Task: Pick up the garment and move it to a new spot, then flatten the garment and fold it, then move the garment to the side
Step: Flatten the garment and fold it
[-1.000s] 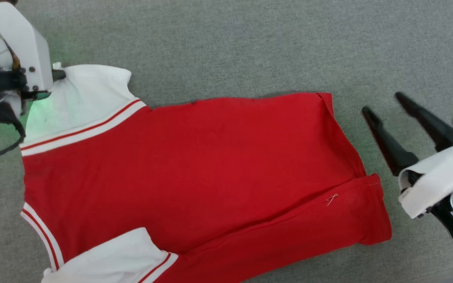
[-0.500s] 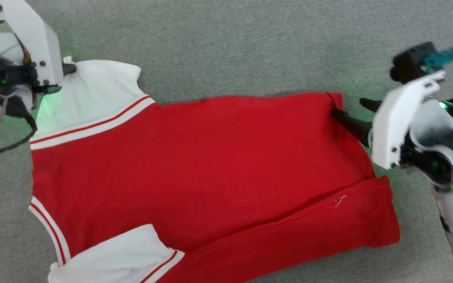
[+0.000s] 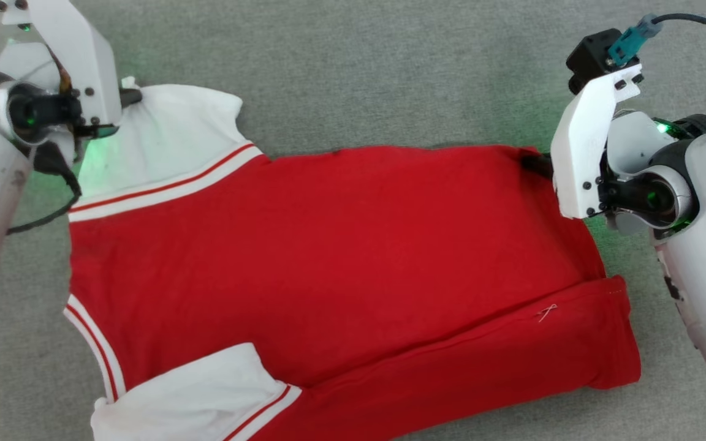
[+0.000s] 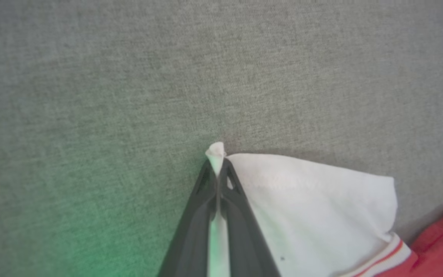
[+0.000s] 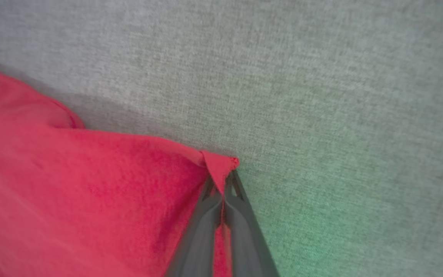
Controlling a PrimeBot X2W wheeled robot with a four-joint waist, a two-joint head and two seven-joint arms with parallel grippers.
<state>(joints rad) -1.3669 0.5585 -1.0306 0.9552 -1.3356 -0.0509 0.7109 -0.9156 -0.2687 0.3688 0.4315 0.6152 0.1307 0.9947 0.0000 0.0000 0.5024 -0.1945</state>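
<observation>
**A:** The garment (image 3: 328, 257) lies spread on the grey surface (image 3: 390, 73). Its long axis runs across the head view, with the white sleeves at the robot's left and the red hem at its right.

**B:** And the tools?

**A:** The left tool (image 4: 217, 165) is closed on the far sleeve (image 4: 302, 200), and a nub of white cloth pokes out past its tips. The right tool (image 5: 223, 181) is closed on the far hem corner (image 5: 219, 163), with red cloth peaked between its fingers.

**B:** So each arm has the end nearest it.

**A:** Yes. Both grips are on the far edge, and the body of the shirt lies toward the robot from them. My guess is that the far edge gets carried across the long axis, both arms moving together.

**B:** How do the views differ?

**A:** The head view gives the whole layout, including the near sleeve (image 3: 187, 398) and a doubled strip (image 3: 451, 367) along the near side. There, though, the wrists cover most of the fingers. The wrist views show the pinches themselves.
</observation>
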